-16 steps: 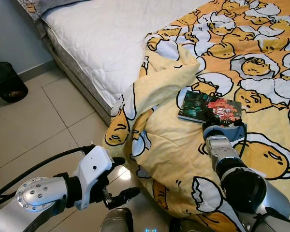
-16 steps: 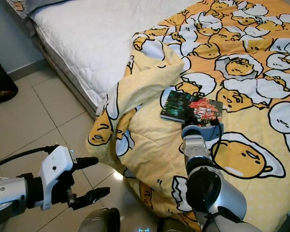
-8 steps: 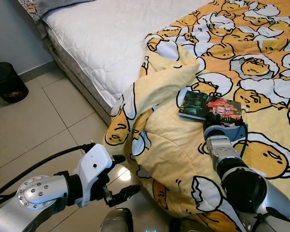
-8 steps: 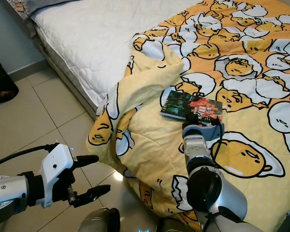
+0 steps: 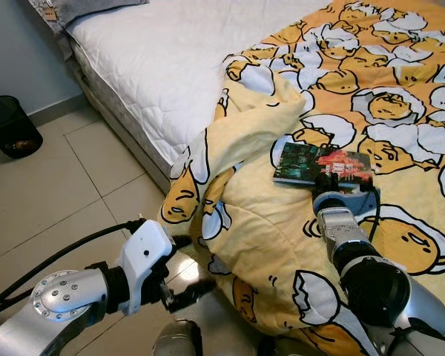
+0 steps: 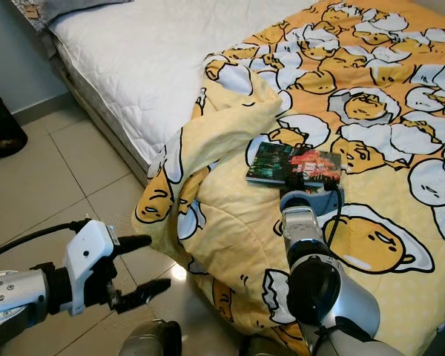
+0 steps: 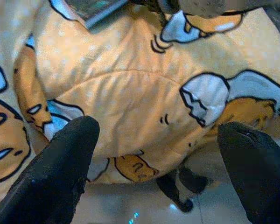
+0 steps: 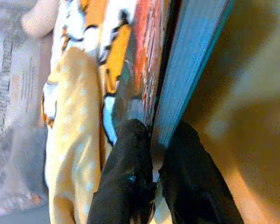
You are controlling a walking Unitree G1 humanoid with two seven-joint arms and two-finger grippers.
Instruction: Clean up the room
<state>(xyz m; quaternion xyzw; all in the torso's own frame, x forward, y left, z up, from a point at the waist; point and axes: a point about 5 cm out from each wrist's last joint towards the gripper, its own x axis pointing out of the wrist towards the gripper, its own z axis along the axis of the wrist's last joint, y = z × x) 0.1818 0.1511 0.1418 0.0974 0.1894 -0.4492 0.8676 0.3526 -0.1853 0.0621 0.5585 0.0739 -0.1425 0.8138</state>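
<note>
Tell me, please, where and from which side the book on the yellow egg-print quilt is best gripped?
Grip the thin dark-and-red-covered book by its near long edge, coming in low from the robot's side. It lies flat on the soft yellow quilt, so only an edge fits between fingers. The right gripper already straddles that edge.

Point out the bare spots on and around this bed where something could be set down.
The white mattress is bare between the headboard end and the egg-print blanket. The tile floor is open between the black bin and the bed's edge. It is crowded at the bunched blanket corner, where the book and right gripper sit.
</note>
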